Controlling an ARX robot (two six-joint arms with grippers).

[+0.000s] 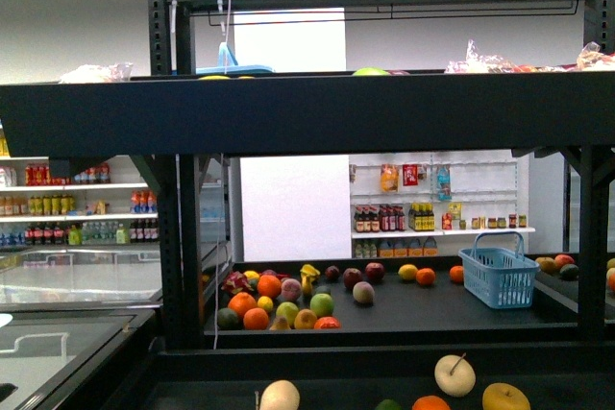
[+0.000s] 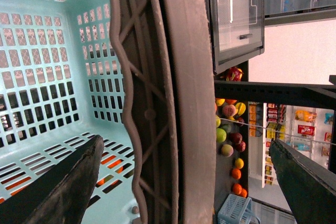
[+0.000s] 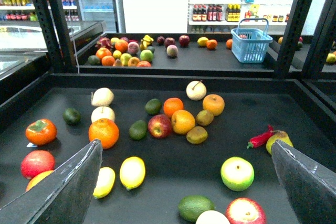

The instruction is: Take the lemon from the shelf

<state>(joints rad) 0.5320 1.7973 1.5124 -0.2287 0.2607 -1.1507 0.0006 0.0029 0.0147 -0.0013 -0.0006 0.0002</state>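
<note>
In the right wrist view the lemon (image 3: pixel 132 172), a plain yellow oval, lies on the dark flat tier of the shelf (image 3: pixel 239 121), toward its near edge. My right gripper (image 3: pixel 185 148) hangs open above that tier. The lemon sits just inside its left finger (image 3: pixel 68 187), untouched. A slimmer yellow fruit (image 3: pixel 104 182) lies next to the lemon, partly behind that finger. My left gripper (image 2: pixel 186 142) is open with a teal basket's grey rim (image 2: pixel 178 103) between its fingers, which grip nothing. In the front view the shelf (image 1: pixel 288 112) fills the frame and neither arm shows.
Around the lemon lie an orange (image 3: pixel 103 132), a green-yellow apple (image 3: pixel 237 173), an avocado (image 3: pixel 195 208), a red apple (image 3: pixel 159 126) and a red chilli (image 3: pixel 260 138). A second rack behind holds more fruit and a blue basket (image 3: pixel 251 44). Black uprights (image 3: pixel 291 24) flank the tier.
</note>
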